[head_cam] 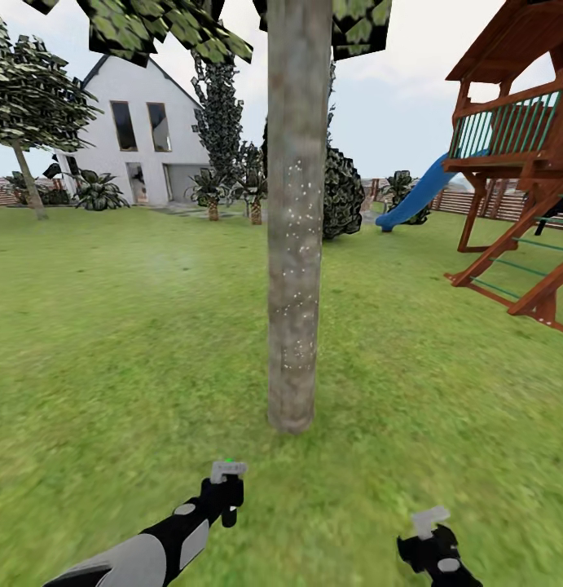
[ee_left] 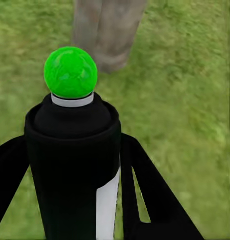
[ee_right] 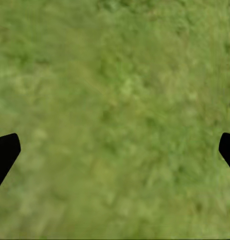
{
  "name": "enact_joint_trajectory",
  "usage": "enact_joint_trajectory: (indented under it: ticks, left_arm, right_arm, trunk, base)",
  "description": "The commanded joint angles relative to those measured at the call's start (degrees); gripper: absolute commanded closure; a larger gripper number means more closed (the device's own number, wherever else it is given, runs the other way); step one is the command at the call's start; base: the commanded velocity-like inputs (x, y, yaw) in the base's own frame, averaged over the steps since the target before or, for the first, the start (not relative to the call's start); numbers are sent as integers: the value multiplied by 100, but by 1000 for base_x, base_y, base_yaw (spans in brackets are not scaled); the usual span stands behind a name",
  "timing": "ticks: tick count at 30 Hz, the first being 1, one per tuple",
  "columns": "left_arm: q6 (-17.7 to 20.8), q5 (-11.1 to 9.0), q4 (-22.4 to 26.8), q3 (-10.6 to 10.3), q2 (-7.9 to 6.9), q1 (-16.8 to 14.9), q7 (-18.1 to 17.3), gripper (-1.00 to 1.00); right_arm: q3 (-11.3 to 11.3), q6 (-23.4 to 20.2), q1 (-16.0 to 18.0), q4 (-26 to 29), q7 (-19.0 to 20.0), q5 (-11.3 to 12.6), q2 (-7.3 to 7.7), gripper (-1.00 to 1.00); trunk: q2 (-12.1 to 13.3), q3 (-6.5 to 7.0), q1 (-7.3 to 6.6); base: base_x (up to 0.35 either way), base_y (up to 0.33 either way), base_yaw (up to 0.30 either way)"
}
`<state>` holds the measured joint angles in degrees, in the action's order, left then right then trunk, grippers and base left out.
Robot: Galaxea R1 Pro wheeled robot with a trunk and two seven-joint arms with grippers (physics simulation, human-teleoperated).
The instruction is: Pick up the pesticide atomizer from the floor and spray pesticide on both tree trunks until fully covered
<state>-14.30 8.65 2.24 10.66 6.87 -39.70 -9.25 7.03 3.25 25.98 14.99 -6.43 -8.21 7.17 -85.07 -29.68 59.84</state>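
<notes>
The robot faces a tree trunk (head_cam: 298, 220) that rises straight from the lawn (head_cam: 110, 342) close ahead, its mottled grey-brown bark flecked with small white specks on the middle and lower stretch. The left gripper (head_cam: 224, 489) is held out low, just short of the trunk's base, and is clamped on the pesticide atomizer (ee_left: 75, 165): in the left wrist view the black bottle stands between the dark fingers (ee_left: 144, 190), a pale strip down its side and a bright green ball on top, aimed toward the foot of the trunk (ee_left: 109, 35). The right gripper (head_cam: 432, 534) hangs low at the near right over bare grass (ee_right: 115, 120); its two dark fingertips (ee_right: 4, 152) sit wide apart. A second tree (head_cam: 28, 98) stands far left, apparently before the white house (head_cam: 138, 134). A wooden playset (head_cam: 521, 163) with a blue slide (head_cam: 415, 196) stands at the right.
</notes>
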Motion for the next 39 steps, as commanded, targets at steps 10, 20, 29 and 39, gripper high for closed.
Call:
enact_joint_trajectory:
  ticks: [10, 20, 29, 39]
  left_arm:
    - [49, 84, 532, -245, -253, -3, -5246, 100]
    - [962, 62, 1420, -259, -259, -3, -6041, 100]
    - [1026, 52, 1514, -258, -256, -3, -6041, 100]
    - [1287, 36, 1846, -256, -243, -3, -6036, 100]
  right_arm:
    - [-17, -2103, 2745, 494, 6646, 80, 732, -100]
    - [7, -2887, 2842, 1184, 7723, 135, -429, 100]
    - [40, -2880, 2839, 1161, 7670, 90, -957, 100]
    - [44, -2835, 2816, 959, 7640, 83, -993, 100]
  trunk:
    - [-3, -7, 0]
    - [-3, -7, 0]
    - [-3, -7, 0]
    - [-3, -7, 0]
  base:
    - [-2, 1, 0]
    - [0, 0, 0]
    - [0, 0, 0]
    - [0, 0, 0]
